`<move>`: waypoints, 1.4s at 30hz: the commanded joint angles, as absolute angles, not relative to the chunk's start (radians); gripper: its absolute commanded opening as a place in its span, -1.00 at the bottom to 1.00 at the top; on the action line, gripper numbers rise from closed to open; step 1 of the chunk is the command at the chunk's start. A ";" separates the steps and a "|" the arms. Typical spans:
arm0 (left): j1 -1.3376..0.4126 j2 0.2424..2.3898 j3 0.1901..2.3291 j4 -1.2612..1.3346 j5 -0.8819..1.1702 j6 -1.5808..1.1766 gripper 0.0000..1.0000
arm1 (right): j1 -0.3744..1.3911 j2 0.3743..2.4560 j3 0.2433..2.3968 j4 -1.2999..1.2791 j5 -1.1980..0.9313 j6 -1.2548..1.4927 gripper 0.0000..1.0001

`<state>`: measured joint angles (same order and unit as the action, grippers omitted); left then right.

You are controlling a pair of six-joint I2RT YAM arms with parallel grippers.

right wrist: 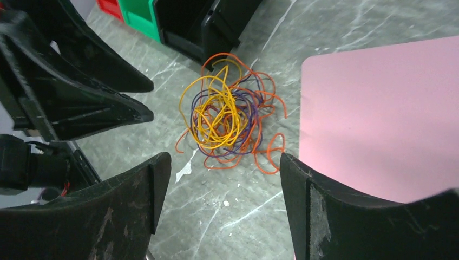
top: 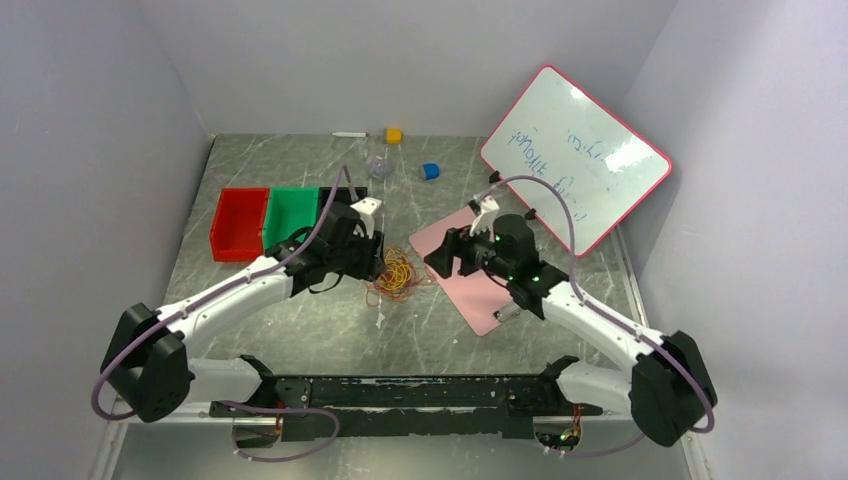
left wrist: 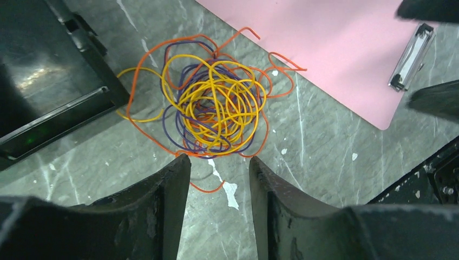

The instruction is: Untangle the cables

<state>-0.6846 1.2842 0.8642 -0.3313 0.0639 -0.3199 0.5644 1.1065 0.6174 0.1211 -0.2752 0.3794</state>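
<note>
The cables (top: pixel 395 275) lie in one tangled heap of thin yellow, orange and dark purple wires on the grey table, just left of the pink clipboard. In the left wrist view the cables (left wrist: pixel 216 108) sit just beyond my left gripper (left wrist: pixel 219 161). It is open, and one orange loop lies on the table under the gap by its left finger. In the right wrist view the cables (right wrist: pixel 224 116) lie just ahead of my right gripper (right wrist: pixel 223 158), which is open and holds nothing. From above, the left gripper (top: pixel 375 262) and right gripper (top: pixel 437 262) flank the heap.
A pink clipboard (top: pixel 480 300) lies right of the heap, its metal clip (left wrist: pixel 410 57) toward the near side. Red (top: pixel 238 222), green (top: pixel 290 215) and black (right wrist: pixel 189 27) bins stand to the left. A whiteboard (top: pixel 575 155) leans at the back right. Small yellow (top: pixel 394 135) and blue (top: pixel 430 171) blocks lie behind.
</note>
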 commanded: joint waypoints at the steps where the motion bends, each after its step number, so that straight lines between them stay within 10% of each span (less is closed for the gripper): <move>1: -0.687 1.233 0.825 -0.294 -0.027 -0.357 0.00 | 0.614 1.195 0.691 0.128 -0.284 0.337 0.48; 10: -0.687 1.184 0.756 -0.243 -0.075 -0.446 -0.02 | 0.636 1.425 0.810 0.138 -0.322 0.337 0.00; 42: -0.686 1.191 0.696 -0.158 -0.052 -0.480 -0.06 | 0.645 1.699 0.930 0.161 -0.397 0.358 -0.51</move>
<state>-0.6846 1.1893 0.7048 -0.2043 -0.0555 -0.4763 0.6357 1.6825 0.9089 0.1314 -0.4000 0.3592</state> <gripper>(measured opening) 0.472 0.275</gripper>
